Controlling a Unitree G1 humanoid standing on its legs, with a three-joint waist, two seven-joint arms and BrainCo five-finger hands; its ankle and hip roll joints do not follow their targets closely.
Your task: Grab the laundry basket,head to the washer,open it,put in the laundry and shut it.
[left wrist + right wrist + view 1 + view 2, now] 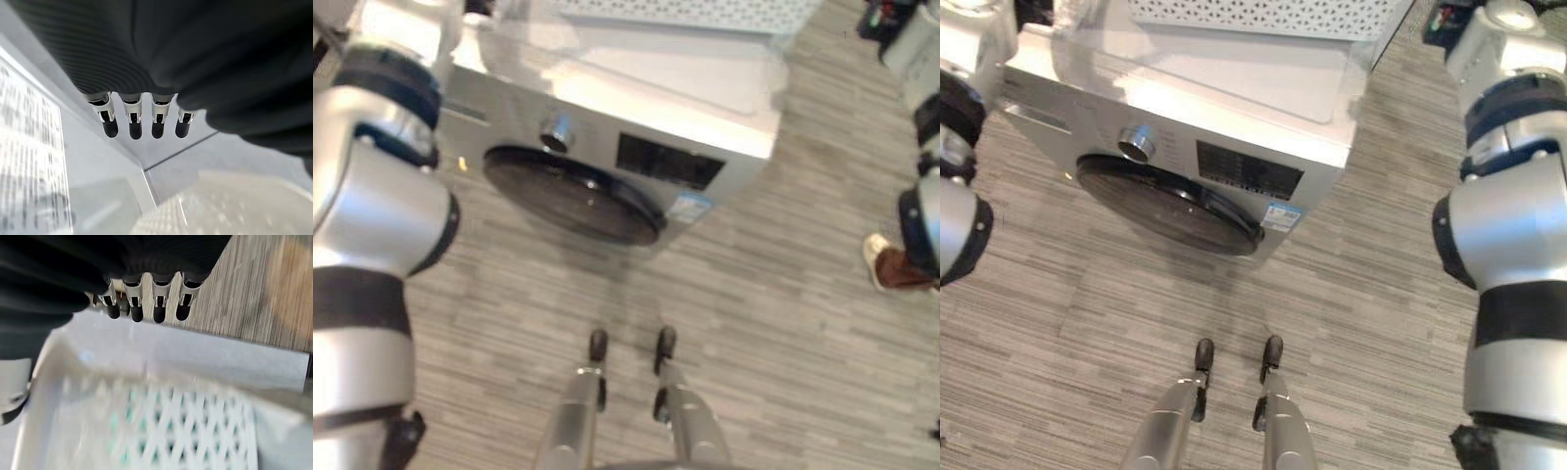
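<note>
Fingers point(132, 122) of both my hands hang relaxed and hold nothing, the basket point(1263, 15) rests on the washer point(636, 108), whose door point(570, 194) is shut, so next I must reach down and open it.

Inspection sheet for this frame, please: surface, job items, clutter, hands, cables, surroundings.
Surface: grey wood-pattern floor.
Job's things: washer stands ahead, its round dark door shut; white perforated laundry basket rests on the washer's top.
Clutter: nothing seen.
Hands: left hand has straight fingers above the washer top; right hand has straight fingers above the basket rim; neither grips anything.
Cables: nothing seen.
Surroundings: a person's shoe on the floor to the right.
</note>
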